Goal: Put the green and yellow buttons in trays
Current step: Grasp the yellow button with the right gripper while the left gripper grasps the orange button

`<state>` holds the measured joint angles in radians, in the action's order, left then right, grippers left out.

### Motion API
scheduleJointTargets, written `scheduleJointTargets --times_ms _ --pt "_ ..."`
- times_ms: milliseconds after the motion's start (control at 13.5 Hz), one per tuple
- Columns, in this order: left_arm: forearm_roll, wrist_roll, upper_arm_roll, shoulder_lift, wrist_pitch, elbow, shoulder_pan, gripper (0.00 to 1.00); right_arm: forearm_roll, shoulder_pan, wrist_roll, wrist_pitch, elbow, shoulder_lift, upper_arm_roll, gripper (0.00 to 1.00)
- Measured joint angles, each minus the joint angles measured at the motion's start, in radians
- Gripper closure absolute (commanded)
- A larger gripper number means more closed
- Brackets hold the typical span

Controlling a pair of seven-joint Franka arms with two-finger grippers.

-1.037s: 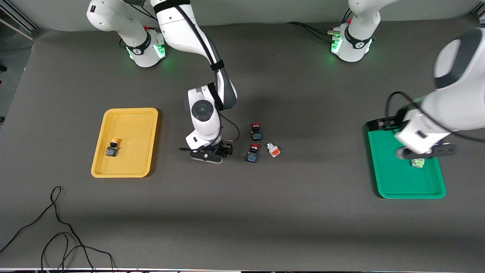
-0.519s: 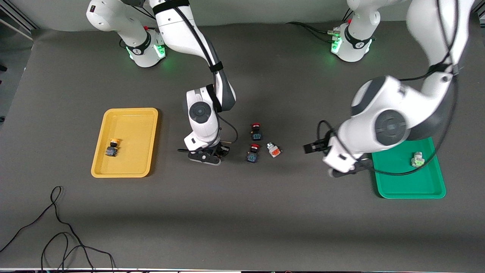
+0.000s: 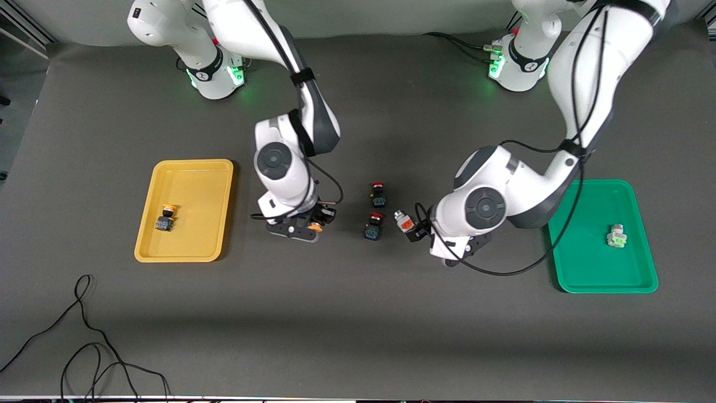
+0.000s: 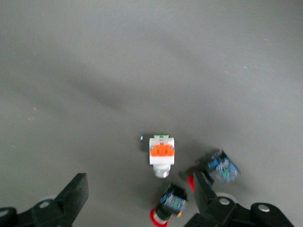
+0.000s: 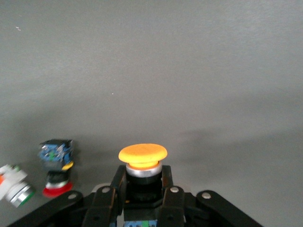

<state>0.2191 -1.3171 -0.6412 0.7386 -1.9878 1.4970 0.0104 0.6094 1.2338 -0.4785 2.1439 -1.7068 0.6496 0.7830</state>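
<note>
Gripping an orange-capped button (image 5: 142,163) by its dark body, the right gripper (image 3: 305,226) hangs over bare table between the yellow tray (image 3: 215,168) and the two red-capped buttons (image 3: 376,210). The left gripper (image 3: 423,228) is over the table just beside a pale grey switch with an orange face (image 4: 162,154), fingers (image 4: 75,197) spread wide apart and holding nothing. A second orange-capped button (image 3: 166,218) lies in the yellow tray. The green-faced button (image 3: 616,236) lies in the green tray (image 3: 587,280).
</note>
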Motion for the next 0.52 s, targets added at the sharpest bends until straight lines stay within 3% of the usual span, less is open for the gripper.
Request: scheduleJointTargets --times_ms 296,519 --pt "0.001 -0.154 0.08 0.045 -0.089 0.001 0.117 0.01 -0.088 -0.002 0.111 -0.156 0.006 -0.083 0.094 0.8" --pt "0.003 -0.158 0.112 0.087 -0.163 0.017 0.146 0.01 -0.104 -0.007 0.37 -0.21 -0.042 -0.1 0.226 0.8"
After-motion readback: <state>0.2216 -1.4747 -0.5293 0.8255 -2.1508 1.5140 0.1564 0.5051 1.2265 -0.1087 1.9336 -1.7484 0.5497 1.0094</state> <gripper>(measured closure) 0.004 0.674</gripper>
